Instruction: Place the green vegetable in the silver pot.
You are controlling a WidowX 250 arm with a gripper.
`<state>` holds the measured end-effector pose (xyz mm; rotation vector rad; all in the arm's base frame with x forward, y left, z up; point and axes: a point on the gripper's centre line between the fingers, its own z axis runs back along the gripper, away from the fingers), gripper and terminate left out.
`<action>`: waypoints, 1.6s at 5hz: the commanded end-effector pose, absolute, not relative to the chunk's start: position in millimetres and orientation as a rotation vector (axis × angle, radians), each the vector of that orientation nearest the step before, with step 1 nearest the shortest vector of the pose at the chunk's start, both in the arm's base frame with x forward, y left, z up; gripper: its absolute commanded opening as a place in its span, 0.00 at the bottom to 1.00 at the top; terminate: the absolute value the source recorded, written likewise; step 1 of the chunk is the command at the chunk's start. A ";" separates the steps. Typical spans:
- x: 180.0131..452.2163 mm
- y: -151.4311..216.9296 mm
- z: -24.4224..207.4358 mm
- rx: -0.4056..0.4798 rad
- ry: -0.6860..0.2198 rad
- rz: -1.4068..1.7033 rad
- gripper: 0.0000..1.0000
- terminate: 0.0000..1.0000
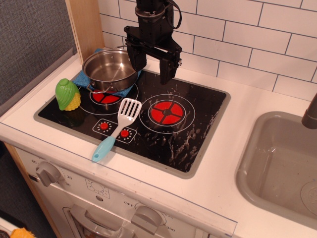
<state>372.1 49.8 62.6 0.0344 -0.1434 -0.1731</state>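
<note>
Landmark: the silver pot (110,69), at the back-left corner of the black hob (188,129), sitting partly on a blue cloth (79,78).
Green vegetable: the green vegetable (67,94) stands on the hob's left edge, in front and to the left of the pot, near it but not touching; green husk up, yellow kernels low on the side facing the hob.
Gripper: the gripper (148,67) hangs above the hob just right of the pot, close to the pot's right rim.
Fingers: spread wide, pointing down, nothing between them; they look clear of the pot, though how close the left one comes to the rim is hard to judge.
Step in hand: reaching for the vegetable, judging by the empty fingers and the untouched corn.
Doing it well: carry the gripper across or around the pot to its front-left, keep the fingers wide, descend over the husk and close across its narrower width; lift high enough to clear the rim before moving over the pot.
Obstacle: the white spatula (118,128) with a light blue handle lies in front of the pot, right of the vegetable, out of the likely path.
</note>
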 end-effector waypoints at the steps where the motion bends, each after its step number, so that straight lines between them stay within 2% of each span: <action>1: 372.1 49.8 62.6 0.034 -0.143 -0.173 1.00 0.00; 2: 350.6 71.6 78.8 0.030 -0.185 -0.226 1.00 0.00; 3: 327.3 92.9 99.3 0.026 -0.263 -0.247 1.00 0.00; 4: 303.8 118.5 105.4 0.040 -0.287 -0.234 1.00 0.00; 6: 294.2 170.6 78.0 0.063 -0.190 -0.161 1.00 0.00; 8: 294.8 186.1 52.8 0.047 -0.108 -0.126 1.00 0.00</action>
